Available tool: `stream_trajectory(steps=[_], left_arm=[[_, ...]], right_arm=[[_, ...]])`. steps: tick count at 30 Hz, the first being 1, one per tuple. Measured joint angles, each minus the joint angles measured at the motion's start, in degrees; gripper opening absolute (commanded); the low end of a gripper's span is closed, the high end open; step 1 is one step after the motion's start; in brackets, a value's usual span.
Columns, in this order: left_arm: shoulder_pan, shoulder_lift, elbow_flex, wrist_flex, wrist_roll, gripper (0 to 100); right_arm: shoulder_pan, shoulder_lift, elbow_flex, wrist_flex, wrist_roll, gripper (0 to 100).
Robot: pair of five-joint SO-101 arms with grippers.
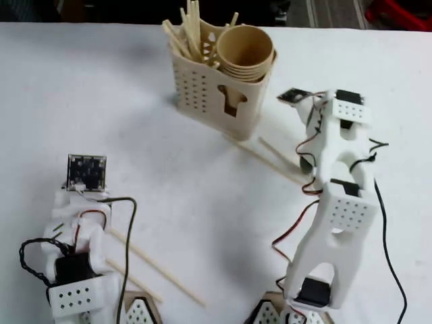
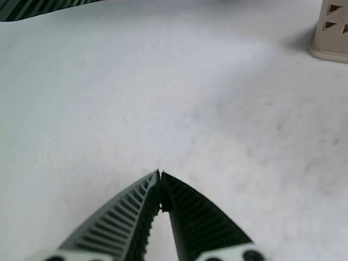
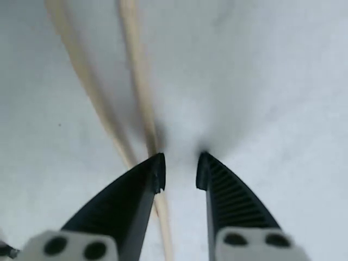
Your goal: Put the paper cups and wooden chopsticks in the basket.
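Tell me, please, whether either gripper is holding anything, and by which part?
Nothing is held. The left gripper is shut, empty, over the table. The right gripper is open over two chopsticks lying on the table, gripping neither.

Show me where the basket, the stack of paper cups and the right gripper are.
basket point(image 1: 196, 91), high view, on its perforated front wall.
stack of paper cups point(image 1: 244, 48), high view, on the inside of the top cup.
right gripper point(image 3: 180, 166), right wrist view, midway between its fingertips.

No legible txt, labels or nos. anywhere.
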Motion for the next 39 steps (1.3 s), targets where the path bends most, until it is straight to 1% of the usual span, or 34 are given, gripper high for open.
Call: stream_trajectory(steps=[7, 13, 19, 22, 26, 31, 33, 36, 37, 39], left_arm=[[0.00, 0.00, 0.00, 0.00, 0.00, 2], [0.00, 0.00, 0.00, 0.00, 0.00, 2], [0.00, 0.00, 0.00, 0.00, 0.00, 2], [0.00, 0.00, 0.00, 0.00, 0.00, 2], [0.00, 0.00, 0.00, 0.00, 0.00, 2], [0.00, 0.00, 0.00, 0.00, 0.00, 2], [0.00, 0.00, 0.00, 0.00, 0.00, 2], [0.00, 0.00, 0.00, 0.00, 0.00, 2], [0.00, 0.00, 0.00, 0.00, 0.00, 2], [0.00, 0.00, 0.00, 0.00, 0.00, 2]], right_arm=[[5.63, -0.53, 0.26, 6.59, 8.09, 10.1], [7.03, -4.22, 1.05, 7.82, 12.48, 10.2], [6.95, -12.66, 11.69, 7.38, 19.25, 10.2], [6.95, -18.55, 18.99, 3.16, 21.01, 10.2], [4.75, -25.93, 30.95, -6.07, 21.45, 10.2], [-1.32, -31.82, 42.73, -16.18, 21.45, 11.6], [-3.87, -32.26, 44.04, -18.64, 20.84, 17.0], [-6.33, -32.35, 44.04, -20.84, 16.44, 26.5], [-6.95, -32.35, 44.04, -21.19, 15.12, 28.8], [-7.74, -32.35, 43.25, -21.45, 12.84, 30.2]])
